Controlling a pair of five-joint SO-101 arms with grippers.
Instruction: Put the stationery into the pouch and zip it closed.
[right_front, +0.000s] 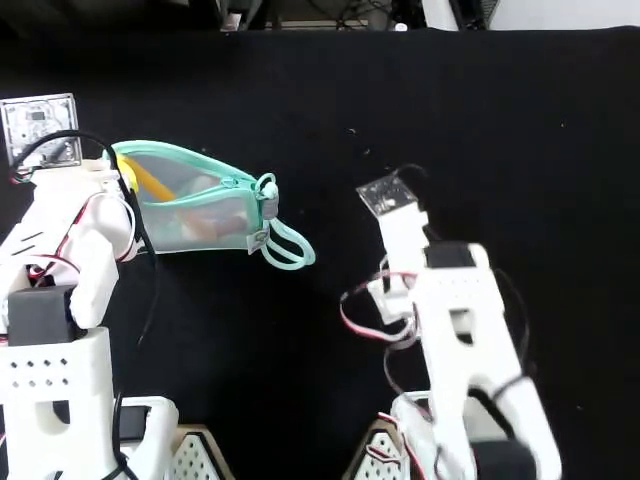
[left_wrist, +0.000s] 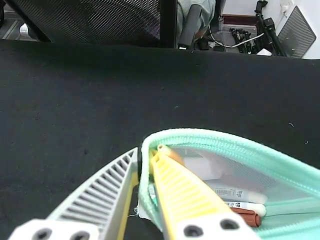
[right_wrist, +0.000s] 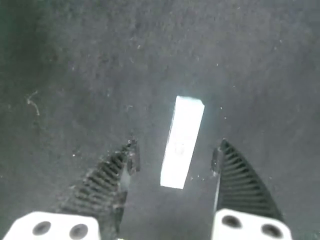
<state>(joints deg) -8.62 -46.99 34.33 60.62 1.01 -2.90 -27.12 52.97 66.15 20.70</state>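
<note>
Pouch (right_front: 200, 205), upper left, is clamped in the left hand (left_wrist: 147, 152); pen labels (left_wrist: 227, 192) unreadable. Right hand (right_wrist: 175, 150) spreads apart around an eraser (right_wrist: 182, 142).

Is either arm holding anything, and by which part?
The left gripper pinches the pouch by its open rim. The right gripper holds nothing, open over a white block.

Open mint pouch (right_front: 200, 212) holds pens (left_wrist: 235, 193); white eraser (right_wrist: 182, 142) lies flat apart
</note>
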